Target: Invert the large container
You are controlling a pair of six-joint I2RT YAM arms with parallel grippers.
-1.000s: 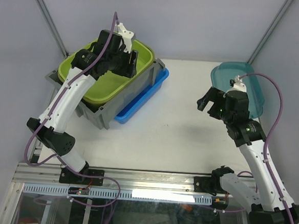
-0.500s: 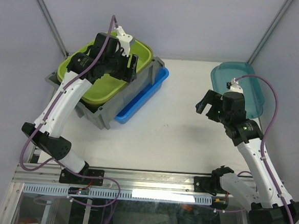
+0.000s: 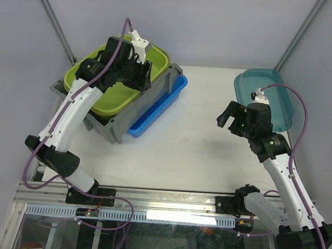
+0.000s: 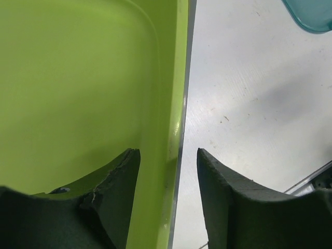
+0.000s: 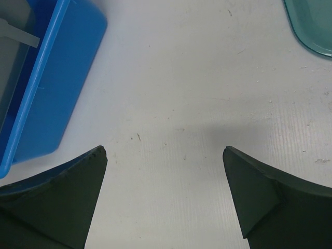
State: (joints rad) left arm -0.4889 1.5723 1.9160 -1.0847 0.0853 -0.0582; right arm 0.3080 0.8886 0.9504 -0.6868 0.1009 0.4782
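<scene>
Begins at the left claw (image 4: 167,155): spread, astride the rim of a lime-green tub (image 4: 78,78), one finger inside the tub, the other outside above bare tabletop (image 4: 249,104); pinches nothing yet.

Reads, as a judgement, like taking hold of a wall before the tip-over. To do it well, sink far enough to bring the pads past the green lip and onto the thin grey edge just outside it; avoid closing on the lip alone, at the risk of lifting only the tub; centre the rim between the fingers, close squarely, then roll the wrist over instead of dragging sideways.

Directly beneath that claw and back toward its arm, finds the large container (image 3: 113,131): grey, rectangular, straight-walled, upright with its mouth up, filled almost edge to edge by the lime-green tub, showing its long right-hand wall and strips of rim; cannot see its underside.

Just right of the claw, along the container's side, notes a blue tub (image 3: 155,109); cannot tell whether merely touching or tucked partly under; probably in the way during the turn.

Farther right, sees the right claw (image 5: 165,155) spread wide, gripping nothing, hanging above bare tabletop, well apart from the container; past it, to its right, a teal tray (image 3: 273,95).
</scene>
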